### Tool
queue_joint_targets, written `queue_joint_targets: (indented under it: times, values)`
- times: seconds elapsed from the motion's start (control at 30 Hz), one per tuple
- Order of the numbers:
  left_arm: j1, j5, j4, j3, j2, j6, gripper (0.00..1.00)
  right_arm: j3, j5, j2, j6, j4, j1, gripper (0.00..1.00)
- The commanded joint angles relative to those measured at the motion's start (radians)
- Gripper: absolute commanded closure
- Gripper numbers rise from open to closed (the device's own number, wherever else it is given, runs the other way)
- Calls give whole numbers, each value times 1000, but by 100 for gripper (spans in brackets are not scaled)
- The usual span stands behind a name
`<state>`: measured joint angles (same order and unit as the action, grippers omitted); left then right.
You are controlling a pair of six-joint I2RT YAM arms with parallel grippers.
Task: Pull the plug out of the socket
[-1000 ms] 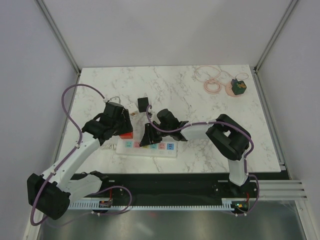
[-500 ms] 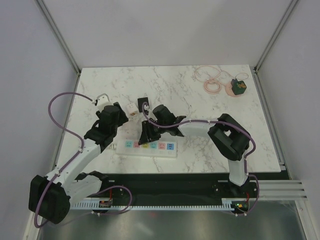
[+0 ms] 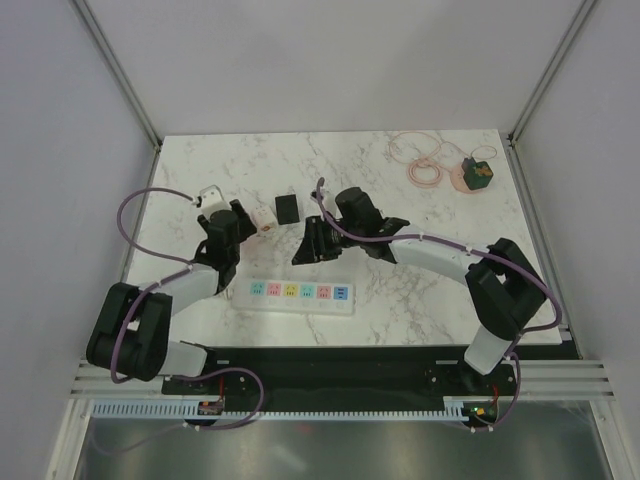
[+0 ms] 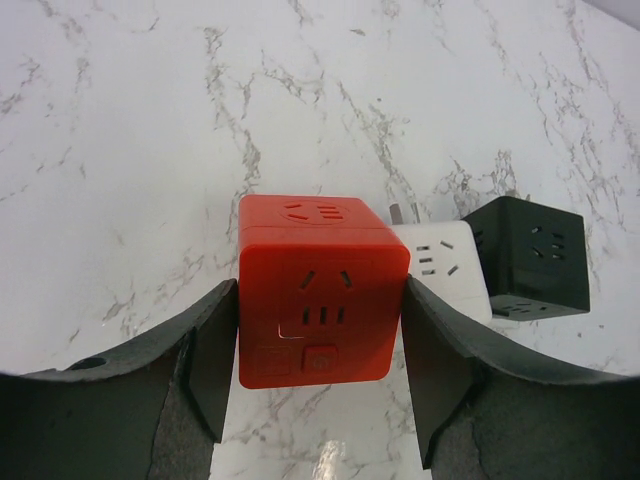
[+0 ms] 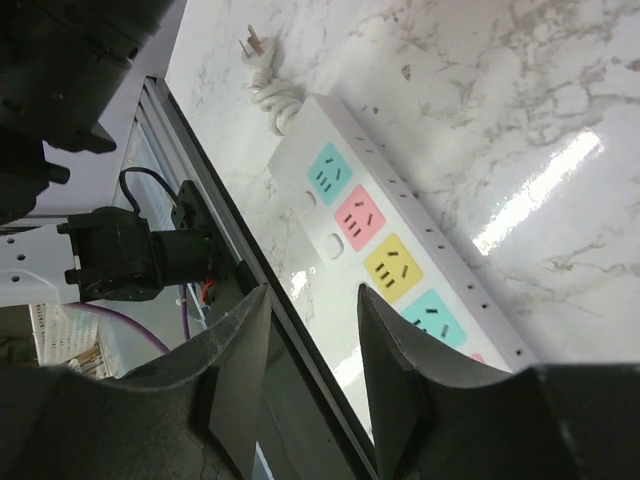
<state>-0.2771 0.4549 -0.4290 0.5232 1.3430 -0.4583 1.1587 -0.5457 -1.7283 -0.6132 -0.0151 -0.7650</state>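
My left gripper is shut on the plug, a red cube with outlet slots, with a finger pressed on each side. It is off the socket, beside a white cube and a black cube. In the top view the left gripper hides the plug. The socket, a long white strip with pastel outlets, lies flat near the front edge with every outlet bare. It also shows in the right wrist view as the strip. My right gripper hovers behind the strip; it is open and holds nothing.
The white cube and black cube sit behind the strip. Pink rings and a green object lie at the back right. The strip's coiled cord ends in a pronged plug. The table's front rail runs close by.
My left gripper lifted the red plug off the strip's left end and carried it back toward the white cube. My right gripper left the strip, moved back and right, and opened wider.
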Motion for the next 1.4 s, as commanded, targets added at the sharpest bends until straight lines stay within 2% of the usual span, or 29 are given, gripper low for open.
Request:
queue_joint_targets:
  times: [0.0,0.17,0.37,0.67,0.97,1.2,1.37]
  values:
    - [13,-24,-249,60,60,52,98,-66,0,45,23,-6,13,52]
    - [13,-32,-313,97,178,84,98,-116,9,70,10,7,20,51]
    - [19,-62,-358,119,251,98,98,-162,10,90,-2,33,20,52]
    - [23,-147,-288,167,272,127,98,-198,16,104,-2,46,21,51]
    - [36,-177,-100,241,286,83,85,-221,13,116,-3,55,21,52]
    - [46,-229,-63,248,274,64,88,-228,13,116,-3,53,20,52]
    - [46,-206,-31,248,278,43,87,-226,16,122,0,46,23,52]
